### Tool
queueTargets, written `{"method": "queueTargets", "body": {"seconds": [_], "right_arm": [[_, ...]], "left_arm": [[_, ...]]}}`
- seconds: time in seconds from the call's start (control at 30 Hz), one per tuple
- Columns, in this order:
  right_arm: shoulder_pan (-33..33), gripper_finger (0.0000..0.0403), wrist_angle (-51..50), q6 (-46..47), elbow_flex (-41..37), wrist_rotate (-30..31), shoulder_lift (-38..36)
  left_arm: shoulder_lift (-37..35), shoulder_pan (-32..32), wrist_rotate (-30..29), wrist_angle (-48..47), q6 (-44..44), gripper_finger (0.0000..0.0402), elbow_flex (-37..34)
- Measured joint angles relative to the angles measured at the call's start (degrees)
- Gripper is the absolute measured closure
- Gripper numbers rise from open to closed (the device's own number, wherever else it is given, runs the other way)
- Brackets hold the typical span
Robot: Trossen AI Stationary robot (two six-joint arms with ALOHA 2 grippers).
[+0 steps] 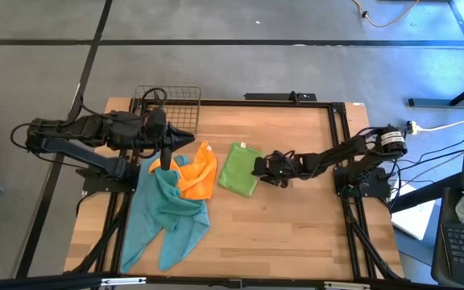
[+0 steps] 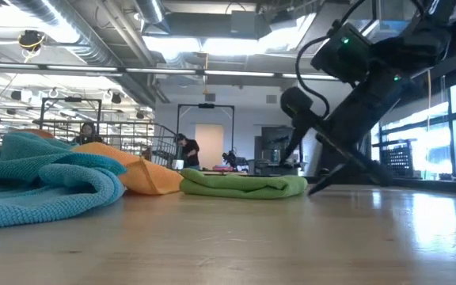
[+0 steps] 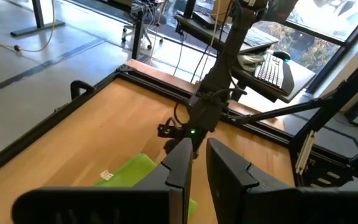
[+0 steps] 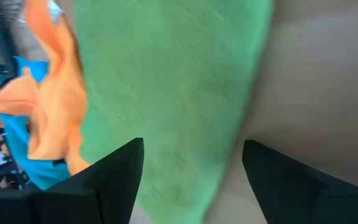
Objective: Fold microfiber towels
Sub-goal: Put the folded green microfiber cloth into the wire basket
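Wooden boards make the table, which stands on a grey floor in a big hall with pipes under the ceiling. 2 dark arms reach over it, 1 from each side.

The right pincer is low over the table, and its 2 fingers stand wide apart with nothing between them. Just in front of its tips lies the green towel, folded flat; the right wrist view shows its edge between and before the open fingers. I cannot tell if the tips touch the cloth.

The left pincer points mostly sideways over the pile of towels. Its fingers are narrow, with only a thin gap. Whether they pinch any cloth I cannot tell. Directly under it is the orange towel, crumpled, and it lies partly on the teal towel, which spreads loose toward the front edge of the table. The orange towel lies close to the green towel's side.

Behind the left pincer, at the table's back edge, stands a wire basket. In the low view a person stands far back in the room.
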Motion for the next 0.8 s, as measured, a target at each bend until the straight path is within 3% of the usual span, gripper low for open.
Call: {"method": "queueTargets", "body": {"seconds": [0.2,0.47,0.8], "right_arm": [[-1.22,0.0126,3.12,-1.63,0.27,-0.52,2.66],[-1.39,0.0132,5.5,-5.53,0.12,5.35,3.33],[-1.54,0.0244,4.84,-8.96,0.22,3.94,4.63]], "left_arm": [[0.0,0.0,0.0,0.02,-0.78,0.036,0.0],[0.02,0.0,-0.02,0.02,-4.25,0.036,0.0],[0.04,0.02,-0.5,0.04,-5.8,0.036,0.0]]}}
